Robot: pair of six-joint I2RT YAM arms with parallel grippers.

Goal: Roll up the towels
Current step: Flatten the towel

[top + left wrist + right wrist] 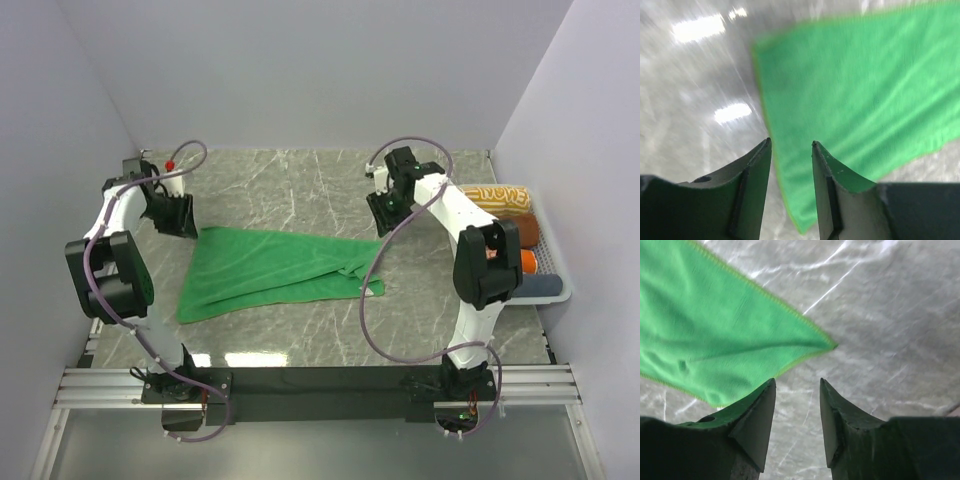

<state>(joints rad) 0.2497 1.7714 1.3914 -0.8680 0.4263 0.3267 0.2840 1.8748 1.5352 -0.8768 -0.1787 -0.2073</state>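
A bright green towel [275, 268] lies flat and loosely folded on the marble table, wide at the left and narrowing to the right. My left gripper [183, 222] hovers just over its far left corner. In the left wrist view the left gripper [790, 145] is open, with nothing between its fingers and the towel [855, 85] below it. My right gripper [388, 215] hangs above the table just beyond the towel's far right corner. In the right wrist view the right gripper [797, 382] is open and empty over bare marble, the towel's pointed corner [705, 335] lying just ahead of its fingertips.
A white basket [562, 285] stands at the table's right edge. It holds rolled towels: a yellow-and-white one [497, 197], a brown one [527, 232], an orange one and a blue-grey one [535, 289]. Grey walls close in the back and both sides.
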